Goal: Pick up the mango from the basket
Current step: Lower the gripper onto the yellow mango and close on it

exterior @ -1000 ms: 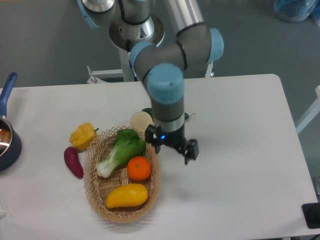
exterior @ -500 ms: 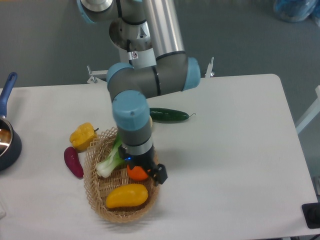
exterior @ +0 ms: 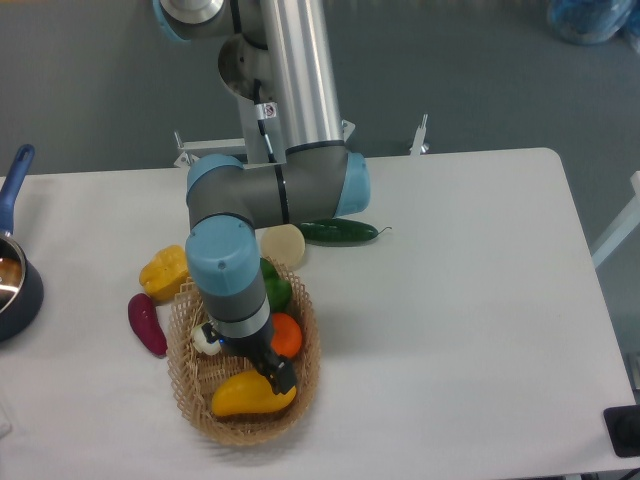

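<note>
Mango (exterior: pixel 250 394) lies just under your gripper (exterior: pixel 272 375) in the basket (exterior: pixel 183 375) — long way left to right. Fingers — apart.

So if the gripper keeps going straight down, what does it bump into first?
Most likely the mango in the basket: the gripper points down right above it. Height from this view is hard to judge.

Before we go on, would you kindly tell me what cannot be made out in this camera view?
- Tool: seen from above, over the smooth yellow-orange mango; the wrist hides whether it is touching.
- Leafy green vegetable in the oval wicker basket: mostly hidden by the arm.
- Dark blue pot: cut off by the left edge.
- Round orange fruit: partly covered by the wrist.
</note>
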You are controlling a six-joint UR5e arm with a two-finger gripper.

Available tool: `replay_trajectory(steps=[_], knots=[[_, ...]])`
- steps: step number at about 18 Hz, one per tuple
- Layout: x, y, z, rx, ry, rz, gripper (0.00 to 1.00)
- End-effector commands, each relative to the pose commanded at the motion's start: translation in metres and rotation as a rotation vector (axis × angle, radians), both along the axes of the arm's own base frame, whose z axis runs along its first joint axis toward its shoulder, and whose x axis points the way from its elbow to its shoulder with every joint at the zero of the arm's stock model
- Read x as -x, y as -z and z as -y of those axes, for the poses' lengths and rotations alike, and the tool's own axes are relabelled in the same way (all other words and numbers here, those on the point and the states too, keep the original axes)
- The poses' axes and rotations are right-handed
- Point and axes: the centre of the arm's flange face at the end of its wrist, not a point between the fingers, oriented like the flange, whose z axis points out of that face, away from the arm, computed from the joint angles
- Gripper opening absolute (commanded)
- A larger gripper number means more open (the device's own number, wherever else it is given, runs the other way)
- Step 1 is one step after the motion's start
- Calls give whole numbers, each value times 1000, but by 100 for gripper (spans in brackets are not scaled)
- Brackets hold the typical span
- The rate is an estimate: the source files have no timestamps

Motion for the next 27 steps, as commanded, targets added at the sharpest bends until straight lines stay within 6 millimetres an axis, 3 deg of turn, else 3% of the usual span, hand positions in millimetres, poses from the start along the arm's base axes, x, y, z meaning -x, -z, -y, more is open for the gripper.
replay_trajectory(steps=[13,20,25,27], knots=[[2,33,-12,2,3,-1,100],[2,33,-12,1,-2,-2,98],[3,24,-15,-16,-24,-8,45],[3,20,-16,-25,-39,-9,37]])
